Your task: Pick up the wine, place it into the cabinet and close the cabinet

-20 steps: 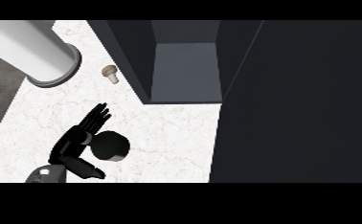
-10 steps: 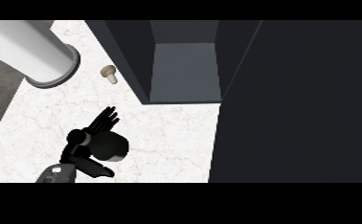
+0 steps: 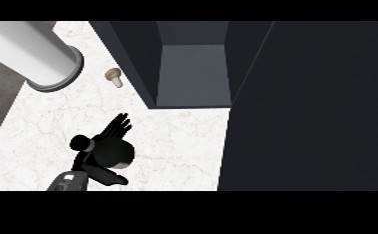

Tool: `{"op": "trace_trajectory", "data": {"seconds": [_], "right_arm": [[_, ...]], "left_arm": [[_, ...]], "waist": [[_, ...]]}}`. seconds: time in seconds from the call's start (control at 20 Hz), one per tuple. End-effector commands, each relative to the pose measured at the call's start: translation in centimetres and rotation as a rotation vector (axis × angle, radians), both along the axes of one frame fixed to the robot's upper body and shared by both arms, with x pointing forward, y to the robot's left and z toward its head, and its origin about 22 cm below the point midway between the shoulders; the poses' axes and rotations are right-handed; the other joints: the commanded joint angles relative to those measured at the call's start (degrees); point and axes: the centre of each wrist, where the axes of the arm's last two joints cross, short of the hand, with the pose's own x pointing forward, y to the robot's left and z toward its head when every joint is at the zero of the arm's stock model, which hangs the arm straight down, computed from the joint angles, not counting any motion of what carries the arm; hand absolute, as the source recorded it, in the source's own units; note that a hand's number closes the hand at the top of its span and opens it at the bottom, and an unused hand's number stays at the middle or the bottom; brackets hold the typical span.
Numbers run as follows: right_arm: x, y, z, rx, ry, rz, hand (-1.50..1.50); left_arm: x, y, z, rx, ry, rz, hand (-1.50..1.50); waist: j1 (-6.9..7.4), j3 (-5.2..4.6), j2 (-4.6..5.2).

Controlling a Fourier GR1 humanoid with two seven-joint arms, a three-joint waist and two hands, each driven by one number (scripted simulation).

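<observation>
The wine bottle shows from above as a dark round shape on the white marble counter at the lower left. My left hand lies against the bottle's left side, with straight spread fingers pointing up past it and the thumb below it. The hand is open and partly hidden by the bottle. The dark cabinet stands open at the top centre, its grey inner floor bare. My right hand is out of sight.
The cabinet's open door fills the right side as a large dark panel. A big grey-white cylinder lies at the upper left. A small mushroom sits between it and the cabinet's left wall.
My left hand has moved right and a little down, from beside the bottle to against it, now partly hidden by it. The bottle has stayed in place.
</observation>
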Motion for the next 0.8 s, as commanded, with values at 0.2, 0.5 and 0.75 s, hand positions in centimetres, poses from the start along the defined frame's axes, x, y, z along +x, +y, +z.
{"op": "trace_trajectory", "data": {"seconds": [0.2, 0.5, 0.75], "right_arm": [[-1.9, -0.1, 1.2, 0.012, 0.004, 0.031, -1.50], [-1.6, -0.4, 0.9, 0.015, -0.005, 0.019, -1.50], [-0.7, -0.9, 0.0, 0.001, -0.002, 0.026, -1.50]], "left_arm": [[-0.1, -1.1, -0.4, -0.162, -0.119, -0.043, -1.50], [1.8, -5.1, -0.3, -0.229, -0.097, -0.037, 1.50], [1.6, -3.5, -0.6, -0.244, -0.053, -0.047, 1.50]], "waist": [[0.25, 0.03, -0.19], [0.05, 0.05, -0.15], [-0.16, 0.04, 0.14]]}}
